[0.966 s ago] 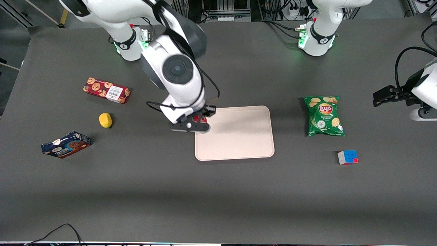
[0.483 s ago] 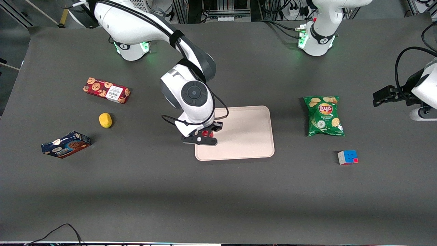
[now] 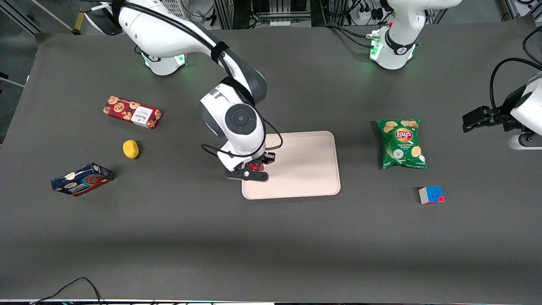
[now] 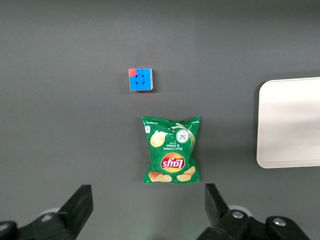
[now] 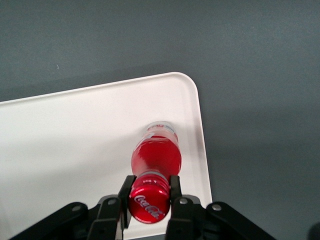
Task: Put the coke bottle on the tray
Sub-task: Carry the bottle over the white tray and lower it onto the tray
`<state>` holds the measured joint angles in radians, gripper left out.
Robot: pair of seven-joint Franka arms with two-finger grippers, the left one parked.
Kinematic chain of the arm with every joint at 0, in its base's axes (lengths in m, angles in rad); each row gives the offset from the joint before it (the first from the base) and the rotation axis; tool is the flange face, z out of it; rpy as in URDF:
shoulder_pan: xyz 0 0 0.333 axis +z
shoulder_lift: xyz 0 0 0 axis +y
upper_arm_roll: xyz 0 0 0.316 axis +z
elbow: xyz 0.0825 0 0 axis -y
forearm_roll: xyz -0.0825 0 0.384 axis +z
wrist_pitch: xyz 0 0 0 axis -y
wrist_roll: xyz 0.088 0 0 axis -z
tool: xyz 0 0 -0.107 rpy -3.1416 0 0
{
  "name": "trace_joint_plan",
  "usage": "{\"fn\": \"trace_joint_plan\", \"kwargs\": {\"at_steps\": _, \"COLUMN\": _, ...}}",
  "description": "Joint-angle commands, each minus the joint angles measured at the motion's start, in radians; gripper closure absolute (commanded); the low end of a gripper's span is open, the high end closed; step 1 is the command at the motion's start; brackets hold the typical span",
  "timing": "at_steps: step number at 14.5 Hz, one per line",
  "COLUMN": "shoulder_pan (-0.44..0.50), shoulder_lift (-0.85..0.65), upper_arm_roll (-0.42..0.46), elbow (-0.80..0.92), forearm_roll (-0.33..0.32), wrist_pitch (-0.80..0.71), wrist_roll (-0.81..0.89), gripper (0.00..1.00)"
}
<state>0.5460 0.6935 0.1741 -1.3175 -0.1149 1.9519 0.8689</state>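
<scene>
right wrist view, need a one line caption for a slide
Gripper shut on the coke bottle at its red cap, bottle over a corner of the tray.

Carried from the tray's (image 3: 305,169) corner farthest from the front camera toward its nearer corner at the working arm's end: coke bottle (image 5: 155,159), clamped at the cap in gripper (image 5: 149,199).
</scene>
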Motion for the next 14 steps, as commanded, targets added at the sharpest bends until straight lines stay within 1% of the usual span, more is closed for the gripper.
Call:
{"fn": "trace_joint_plan", "kwargs": {"at_steps": 1, "shoulder_pan": -0.006, "shoulder_lift": -0.009, "upper_arm_roll": 0.002, "elbow": -0.017, "forearm_roll": -0.022, "wrist_pitch": 0.021, "wrist_roll": 0.024, "gripper": 0.53}}
{"fn": "trace_joint_plan", "kwargs": {"at_steps": 2, "shoulder_pan": -0.006, "shoulder_lift": -0.009, "upper_arm_roll": 0.002, "elbow": -0.017, "forearm_roll": -0.020, "wrist_pitch": 0.022, "wrist_roll": 0.024, "gripper": 0.36}}
{"fn": "trace_joint_plan", "kwargs": {"at_steps": 3, "shoulder_pan": -0.006, "shoulder_lift": -0.009, "upper_arm_roll": 0.002, "elbow": -0.017, "forearm_roll": -0.020, "wrist_pitch": 0.022, "wrist_roll": 0.025, "gripper": 0.01}}
{"fn": "trace_joint_plan", "kwargs": {"at_steps": 6, "shoulder_pan": -0.024, "shoulder_lift": -0.035, "upper_arm_roll": 0.004, "elbow": -0.014, "forearm_roll": -0.009, "wrist_pitch": 0.022, "wrist_roll": 0.022, "gripper": 0.00}}
{"fn": "trace_joint_plan", "kwargs": {"at_steps": 7, "shoulder_pan": -0.047, "shoulder_lift": -0.063, "upper_arm_roll": 0.005, "elbow": -0.012, "forearm_roll": -0.008, "wrist_pitch": 0.016, "wrist_roll": 0.018, "gripper": 0.00}}
{"fn": "trace_joint_plan", "kwargs": {"at_steps": 9, "shoulder_pan": -0.101, "shoulder_lift": -0.141, "upper_arm_roll": 0.015, "elbow": -0.023, "forearm_roll": 0.009, "wrist_pitch": -0.002, "wrist_roll": -0.049, "gripper": 0.00}}
{"fn": "trace_joint_plan", "kwargs": {"at_steps": 11, "shoulder_pan": -0.176, "shoulder_lift": -0.231, "upper_arm_roll": 0.033, "elbow": -0.061, "forearm_roll": 0.029, "wrist_pitch": -0.008, "wrist_roll": -0.166, "gripper": 0.00}}
{"fn": "trace_joint_plan", "kwargs": {"at_steps": 12, "shoulder_pan": -0.220, "shoulder_lift": -0.271, "upper_arm_roll": 0.045, "elbow": -0.078, "forearm_roll": 0.044, "wrist_pitch": -0.008, "wrist_roll": -0.194, "gripper": 0.00}}
{"fn": "trace_joint_plan", "kwargs": {"at_steps": 14, "shoulder_pan": -0.279, "shoulder_lift": -0.360, "upper_arm_roll": 0.054, "elbow": -0.123, "forearm_roll": 0.049, "wrist_pitch": -0.011, "wrist_roll": -0.252, "gripper": 0.00}}
